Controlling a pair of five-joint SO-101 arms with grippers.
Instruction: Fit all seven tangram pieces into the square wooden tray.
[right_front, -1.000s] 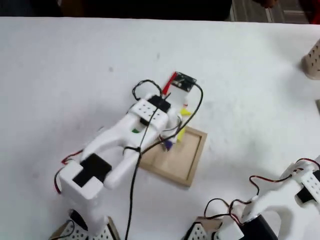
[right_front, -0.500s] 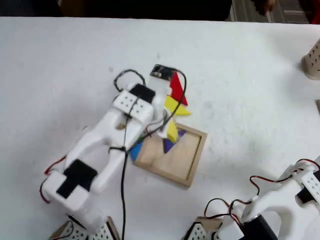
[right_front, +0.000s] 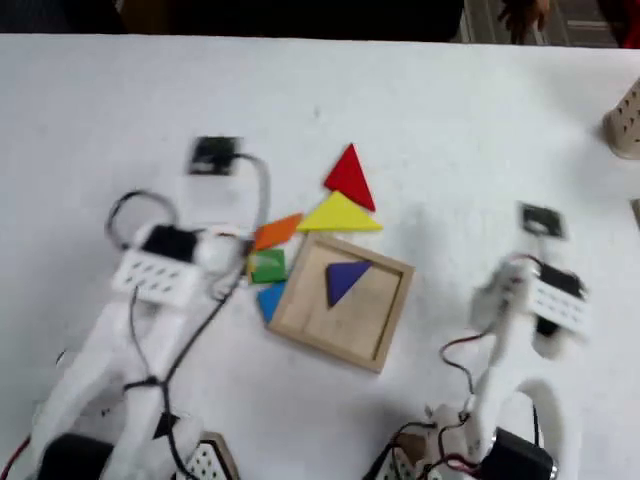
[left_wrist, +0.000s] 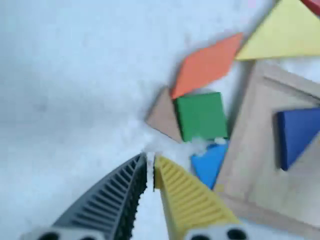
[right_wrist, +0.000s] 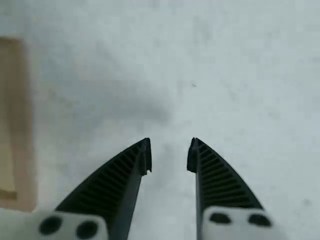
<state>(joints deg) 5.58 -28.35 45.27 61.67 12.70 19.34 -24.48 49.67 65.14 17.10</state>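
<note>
The square wooden tray (right_front: 385, 330) lies mid-table with a dark blue triangle (right_front: 345, 279) inside it. Along its far and left sides lie a red triangle (right_front: 350, 178), a yellow triangle (right_front: 340, 213), an orange parallelogram (right_front: 277, 231), a green square (right_front: 268, 266) and a light blue triangle (right_front: 269, 300). My left gripper (left_wrist: 150, 164) is shut and holds nothing, just short of a small tan triangle (left_wrist: 164, 116) and the green square (left_wrist: 201, 116). To the right of the tray, my right gripper (right_wrist: 169, 155) stands open over bare table.
The left arm (right_front: 150, 280) stretches in from the lower left, the right arm (right_front: 530, 300) from the lower right. A pale perforated object (right_front: 626, 122) sits at the far right edge. The tray's rim (right_wrist: 15, 125) shows beside the right gripper.
The left arm has drawn back to the left from over the tray, uncovering the pieces and leaving the dark blue triangle inside. The right arm has risen and swung in toward the tray's right.
</note>
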